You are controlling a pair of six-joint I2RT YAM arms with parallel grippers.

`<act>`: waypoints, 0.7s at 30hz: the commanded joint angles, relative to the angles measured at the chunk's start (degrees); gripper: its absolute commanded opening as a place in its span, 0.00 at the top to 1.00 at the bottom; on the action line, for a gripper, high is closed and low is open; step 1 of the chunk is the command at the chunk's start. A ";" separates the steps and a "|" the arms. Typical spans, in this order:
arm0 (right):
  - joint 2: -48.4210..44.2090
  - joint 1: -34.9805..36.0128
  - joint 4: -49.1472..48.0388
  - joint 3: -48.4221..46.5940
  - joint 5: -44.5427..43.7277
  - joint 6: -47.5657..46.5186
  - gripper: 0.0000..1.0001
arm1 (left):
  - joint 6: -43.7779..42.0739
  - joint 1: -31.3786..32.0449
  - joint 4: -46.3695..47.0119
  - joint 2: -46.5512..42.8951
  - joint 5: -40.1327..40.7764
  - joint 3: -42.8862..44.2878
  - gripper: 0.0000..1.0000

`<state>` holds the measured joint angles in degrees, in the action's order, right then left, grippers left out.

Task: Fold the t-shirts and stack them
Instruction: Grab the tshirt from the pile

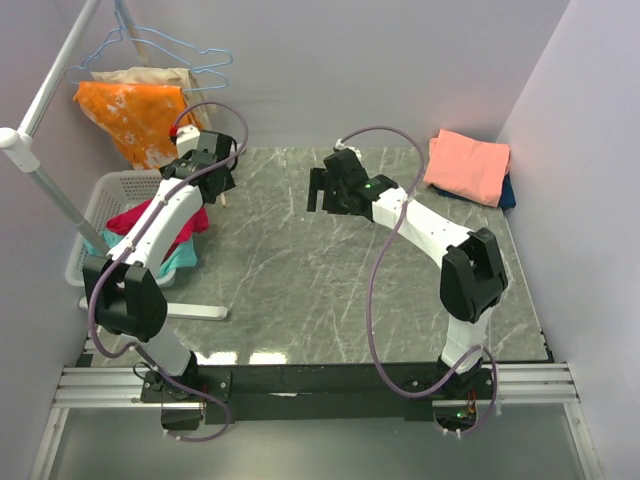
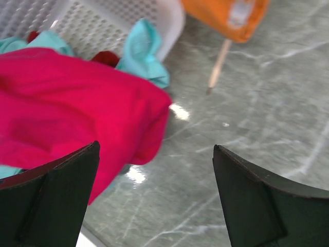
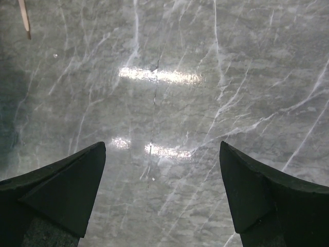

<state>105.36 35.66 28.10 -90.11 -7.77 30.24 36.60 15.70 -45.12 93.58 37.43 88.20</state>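
A crimson-red t-shirt spills out of a white basket and over its rim onto the table; from above it shows beside the left arm. My left gripper hangs open just right of the shirt's drooping edge, with nothing between its fingers. A folded salmon-pink t-shirt lies on a dark blue one at the far right corner. My right gripper stands open over bare marble near the table's middle, holding nothing.
Teal cloth lies in the basket with the red shirt. An orange white-blotched cloth hangs on a rack at the back left, its white pole slanting past the basket. A thin pale rod stands near the basket.
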 commanded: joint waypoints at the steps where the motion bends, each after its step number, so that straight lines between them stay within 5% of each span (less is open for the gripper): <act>1: 1.86 0.29 0.29 -3.23 1.00 0.17 0.03 | 3.13 -0.32 -3.39 0.37 5.19 -1.45 0.03; 13: 4.68 0.29 2.31 -6.84 0.56 0.00 0.04 | 6.55 -0.94 -9.10 5.82 13.19 -1.37 0.10; 19: 5.55 0.29 3.10 -7.89 0.21 -0.27 0.05 | 7.78 -1.47 -10.33 7.58 14.68 -0.23 0.27; 21: 5.82 0.29 3.54 -8.42 0.12 -0.53 0.05 | 7.87 -1.81 -10.51 7.58 15.57 -0.14 0.39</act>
<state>110.21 35.66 30.87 -95.15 -6.63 30.20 43.00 14.59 -54.22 100.97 49.47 86.65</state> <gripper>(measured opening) 0.954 0.686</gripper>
